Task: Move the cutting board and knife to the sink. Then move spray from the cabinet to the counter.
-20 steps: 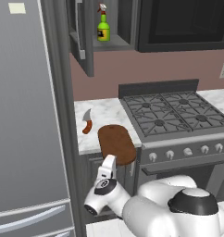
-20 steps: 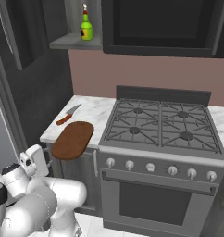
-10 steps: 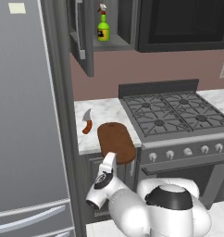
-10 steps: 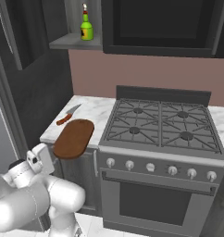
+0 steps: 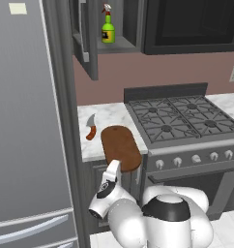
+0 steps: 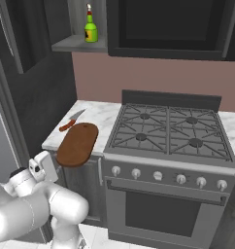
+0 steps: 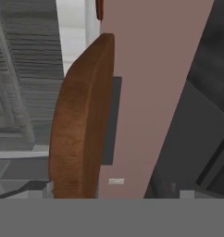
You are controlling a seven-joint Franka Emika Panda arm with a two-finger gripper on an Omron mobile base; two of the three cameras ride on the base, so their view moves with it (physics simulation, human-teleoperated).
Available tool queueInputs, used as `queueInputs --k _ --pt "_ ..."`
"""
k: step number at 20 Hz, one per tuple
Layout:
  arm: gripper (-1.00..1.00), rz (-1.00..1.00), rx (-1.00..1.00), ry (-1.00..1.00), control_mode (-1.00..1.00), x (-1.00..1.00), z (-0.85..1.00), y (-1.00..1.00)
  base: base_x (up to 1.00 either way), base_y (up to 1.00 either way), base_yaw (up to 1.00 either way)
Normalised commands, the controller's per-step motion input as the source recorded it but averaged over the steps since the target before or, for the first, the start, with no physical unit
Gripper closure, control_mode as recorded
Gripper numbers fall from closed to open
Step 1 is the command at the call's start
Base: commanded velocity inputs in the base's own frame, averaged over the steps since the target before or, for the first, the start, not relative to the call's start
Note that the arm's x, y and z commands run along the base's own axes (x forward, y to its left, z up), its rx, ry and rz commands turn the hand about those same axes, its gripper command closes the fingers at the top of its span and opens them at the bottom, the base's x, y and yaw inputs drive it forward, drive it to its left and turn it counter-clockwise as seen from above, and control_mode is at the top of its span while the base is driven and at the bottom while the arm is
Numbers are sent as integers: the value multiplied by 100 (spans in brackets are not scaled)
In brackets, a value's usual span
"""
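Cutting board lies tilted on the table, on the marble strip between the fridge and the stove; its near end hangs out past the table's front edge, its long axis runs roughly front to back. Right base view agrees: cutting board at the front edge, overhanging, just beside the stove's left side. Knife lies on the table toward the left edge, behind and left of the board, red handle toward the front, blade pointing to the back wall; close to the board but looks apart from it, hard to be sure at this resolution. Spray stands upright on the inner shelf of the cabinet, door swung open. Pincer sits low in front of the table's front edge, just under the overhanging board end, pointing up at it. Hand view looks along the board edge-on, with the marble top beyond it; a sliver of the knife handle shows at the far end. Jaws are spread wide, the board's edge between them.
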Motion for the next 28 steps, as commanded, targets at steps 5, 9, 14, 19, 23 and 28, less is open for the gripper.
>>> queueInputs --k 5,9,14,19,23,28 --pt "-100 0 0 0 -100 0 0 0 0 0 0" --pt "-100 0 0 0 -100 0 0 0 0 0 0" --pt "-100 0 0 0 -100 -4 0 0 0 0 0" --pt "-100 0 0 -3 -100 -3 0 0 0 0 0" --pt "-100 0 0 0 -100 0 0 -1 0 0 0" --pt "-100 0 0 0 -100 12 0 -5 0 0 0"
